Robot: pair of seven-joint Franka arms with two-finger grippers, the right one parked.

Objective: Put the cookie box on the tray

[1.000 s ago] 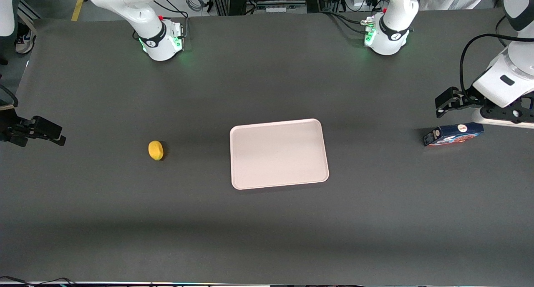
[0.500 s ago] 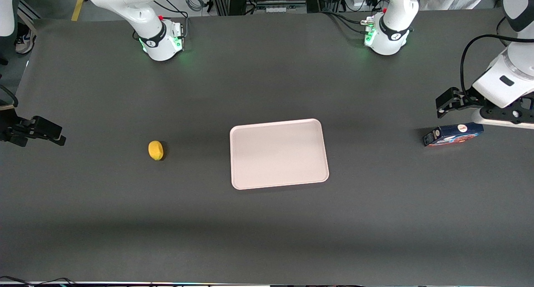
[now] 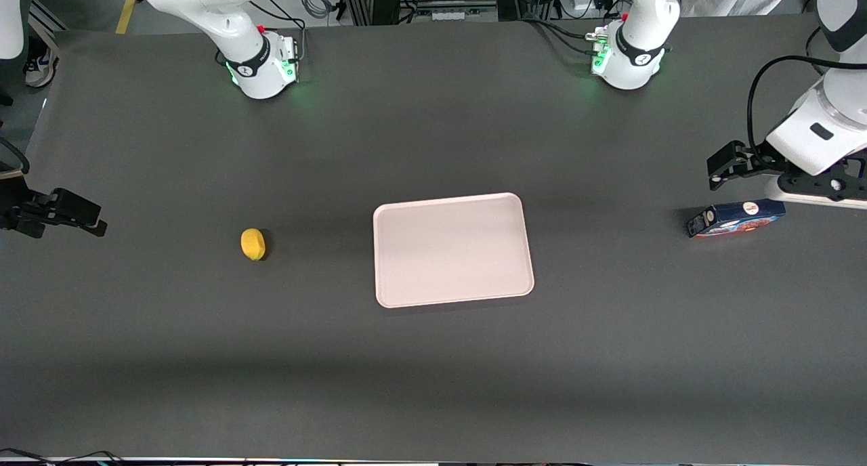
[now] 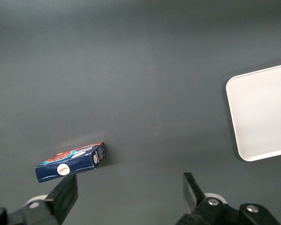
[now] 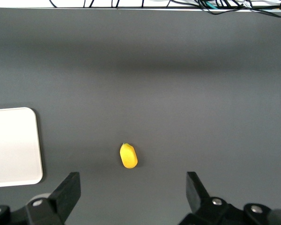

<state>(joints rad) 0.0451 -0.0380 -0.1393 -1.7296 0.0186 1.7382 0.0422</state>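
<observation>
The tray [image 3: 452,250] lies mid-table. The box [image 3: 737,218] lies flat well apart from it, at the working arm's end, its long axis running along the table, one end toward the tray. It is probably light, stiff card; grip across the narrow width. The gripper [image 4: 129,192] hovers above it, fingers apart.

The left arm reached in from the working arm's end of the table, its white wrist bent low over the surface. The gripper [image 4: 129,197] hung above the table with nothing in its grasp, touching nothing. Its two black fingers [image 4: 65,197] stood spread wide apart, pointing downward. In the front view the gripper [image 3: 813,189] sat under the white wrist housing, cable looping above.
</observation>
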